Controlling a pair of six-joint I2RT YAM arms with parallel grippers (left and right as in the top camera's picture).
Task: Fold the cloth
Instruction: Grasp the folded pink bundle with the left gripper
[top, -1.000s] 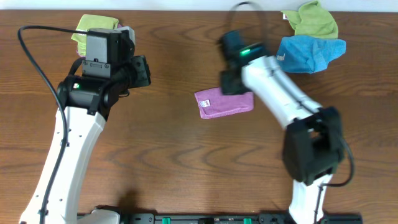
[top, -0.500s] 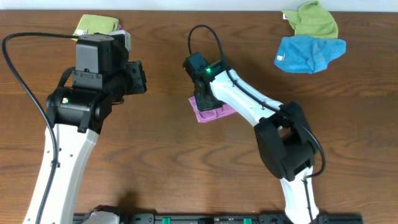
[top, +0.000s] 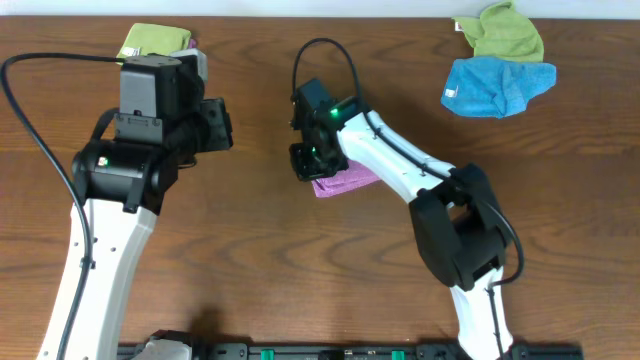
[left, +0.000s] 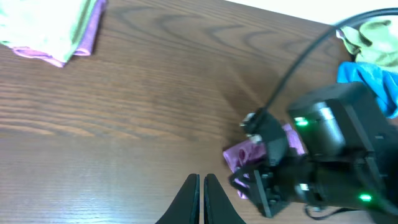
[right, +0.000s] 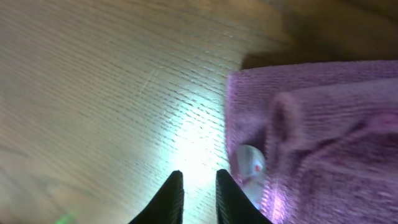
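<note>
The purple cloth (top: 350, 180) lies folded and bunched at the table's middle, partly under my right arm. The right wrist view has the cloth (right: 323, 118) filling its right side, layered, with a small white tag (right: 249, 167) at its near edge. My right gripper (right: 199, 182) hovers just left of that edge, slightly open, with only bare wood between its fingers. Over bare table to the left, my left gripper (left: 201, 186) is shut and empty, apart from the cloth (left: 238, 155).
A light green cloth on a purple one (top: 155, 42) lies at the back left, behind my left arm. A blue cloth (top: 497, 86) and another green cloth (top: 510, 30) sit at the back right. The right arm's cable (top: 320, 50) loops above the cloth.
My right gripper swept left across the cloth to its left edge and its jaws parted off the fabric. The cloth now lies shorter and shifted left. The left arm drew slightly left.
</note>
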